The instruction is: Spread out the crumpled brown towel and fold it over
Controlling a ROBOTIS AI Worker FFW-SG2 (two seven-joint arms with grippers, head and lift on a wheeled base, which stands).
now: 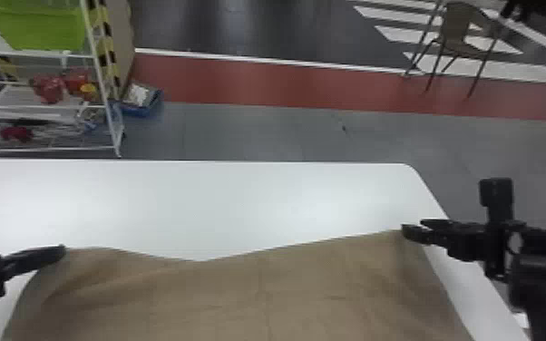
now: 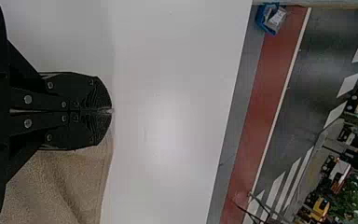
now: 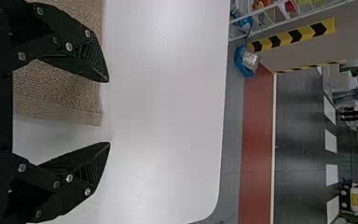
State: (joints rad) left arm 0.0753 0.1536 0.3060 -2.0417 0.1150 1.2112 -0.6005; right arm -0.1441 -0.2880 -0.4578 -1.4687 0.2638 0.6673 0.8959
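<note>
The brown towel (image 1: 258, 290) lies spread over the near part of the white table, lightly wrinkled, its far edge dipping in the middle. At its far left corner is my left gripper (image 1: 61, 251); in the left wrist view the left gripper (image 2: 111, 111) is shut on the edge of the towel (image 2: 81, 182). By the far right corner is my right gripper (image 1: 410, 226). Seen from the right wrist, the right gripper (image 3: 108, 112) stands open, with the corner of the towel (image 3: 60, 93) lying between and beneath its fingers.
The white table (image 1: 240, 199) extends beyond the towel, with its rounded far right corner near my right arm. Past it on the floor are a white wire shelf (image 1: 45, 108) with a green bin (image 1: 41, 25), a blue box (image 1: 143, 102) and a chair (image 1: 460, 34).
</note>
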